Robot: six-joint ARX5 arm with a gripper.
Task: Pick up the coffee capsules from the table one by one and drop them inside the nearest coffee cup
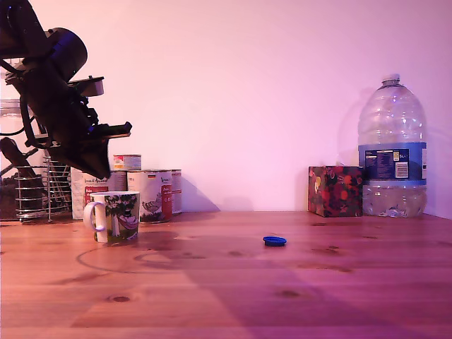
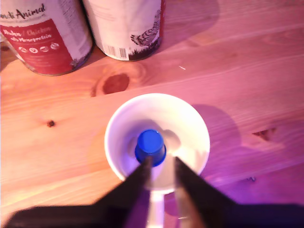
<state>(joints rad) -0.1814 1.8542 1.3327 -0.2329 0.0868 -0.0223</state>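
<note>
**Capsule in cup, jaws parted above rim**

At left of the exterior view, the gripper (image 1: 106, 152) is hovering over the coffee cup (image 1: 116, 217), jaws parted and grasping nothing. Wrist view: one blue capsule (image 2: 150, 147) is lying inside the cup's white interior (image 2: 185, 118). Another blue capsule (image 1: 275, 241) is sitting on the table (image 1: 282, 296), centre-right, well apart from the cup. Labelled tins (image 1: 152, 194) are standing just behind the cup.

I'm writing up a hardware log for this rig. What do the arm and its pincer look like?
The arm is black and bulky, built of rounded housings, with a thin dark cable looping along the side toward the exterior view's left. Its finish gives a faint blue sheen on the upper housing. The pincer has two flat, dark fingers that taper to narrow tips. No markings can be read in either view.
</note>
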